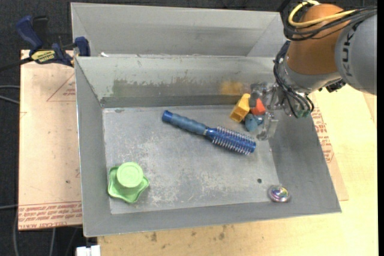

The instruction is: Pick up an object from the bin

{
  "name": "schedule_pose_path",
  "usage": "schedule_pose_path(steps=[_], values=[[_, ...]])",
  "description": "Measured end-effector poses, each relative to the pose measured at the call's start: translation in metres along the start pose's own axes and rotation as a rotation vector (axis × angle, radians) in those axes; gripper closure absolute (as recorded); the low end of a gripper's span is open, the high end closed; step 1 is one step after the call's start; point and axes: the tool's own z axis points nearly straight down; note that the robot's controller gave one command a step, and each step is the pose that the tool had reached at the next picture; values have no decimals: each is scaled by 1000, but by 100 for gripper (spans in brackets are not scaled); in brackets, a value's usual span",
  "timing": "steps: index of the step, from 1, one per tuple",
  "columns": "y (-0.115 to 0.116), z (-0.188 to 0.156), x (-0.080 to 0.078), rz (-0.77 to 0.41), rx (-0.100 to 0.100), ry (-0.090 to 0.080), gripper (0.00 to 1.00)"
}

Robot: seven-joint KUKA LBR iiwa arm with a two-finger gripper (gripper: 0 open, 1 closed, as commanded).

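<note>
End effector hangs just right of the yellow-red-blue toy.

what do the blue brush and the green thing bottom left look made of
Blue brush: probably plastic, from its even colour, slight sheen and moulded bristles. Green scalloped cup: probably plastic too, matte, one flat colour with rounded moulded lobes.

Printed in dark capitals on the grey casing of the arm, close to the view's right edge and just right of the orange wrist cover: "KUKA", turned sideways and running along the casing.
</note>
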Motion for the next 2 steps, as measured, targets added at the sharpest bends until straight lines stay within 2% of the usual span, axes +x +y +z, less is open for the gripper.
schedule_pose_path(steps=[1, 2], values=[[40, 44, 1, -8, -1, -3, 0], [41, 45, 1, -11, -1, -2, 100]])
